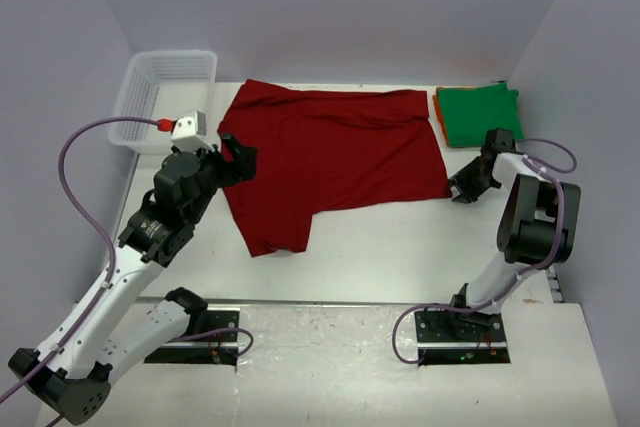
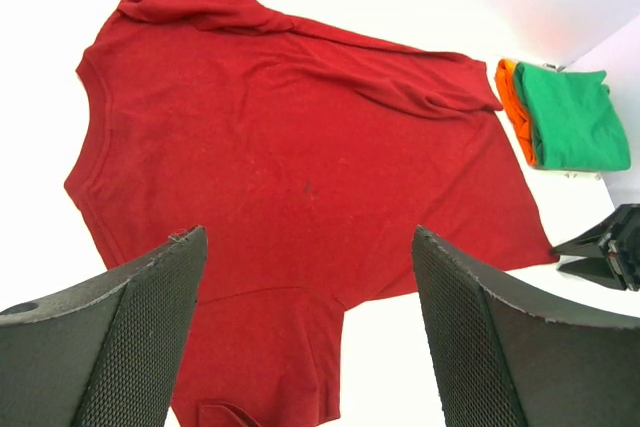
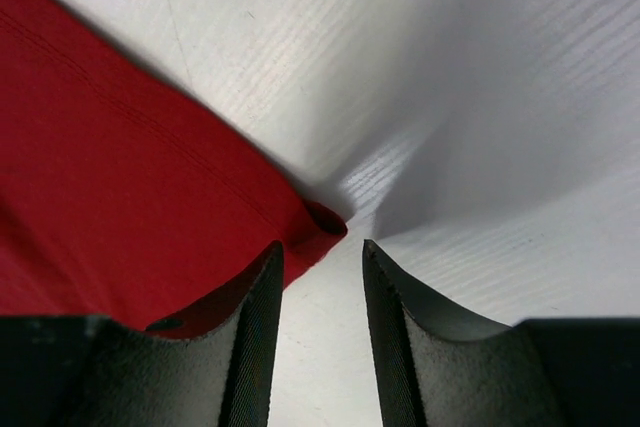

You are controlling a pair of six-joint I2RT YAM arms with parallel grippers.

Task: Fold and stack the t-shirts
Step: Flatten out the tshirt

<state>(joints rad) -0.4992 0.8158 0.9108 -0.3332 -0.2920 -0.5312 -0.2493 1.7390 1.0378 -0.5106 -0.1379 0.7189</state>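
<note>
From above, the dark red t-shirt (image 1: 330,152), a soft short-sleeved cloth garment, lies spread flat on the middle of the white table (image 1: 400,247) with its collar to the left. The left gripper (image 1: 240,159) hangs over the shirt's left edge by the collar, and the right gripper (image 1: 462,187) sits low at the shirt's near right corner. At the far right a folded bright green t-shirt (image 1: 480,114) rests on a folded orange t-shirt (image 1: 437,112). A white plastic mesh basket (image 1: 140,107) stands at the far left. In the left wrist view, the left gripper (image 2: 308,237) stands wide open and holds nothing, with the dark red t-shirt (image 2: 300,147) stretching away below it. The green t-shirt (image 2: 575,117), the orange t-shirt (image 2: 512,97) and the right gripper (image 2: 600,257) show at the right. In the right wrist view, the right gripper (image 3: 321,247) is partly open with bare table (image 3: 480,97) in the gap. The red hem corner (image 3: 325,222) lies just ahead of its tips, and the cloth (image 3: 120,197) runs under the left finger.
</note>
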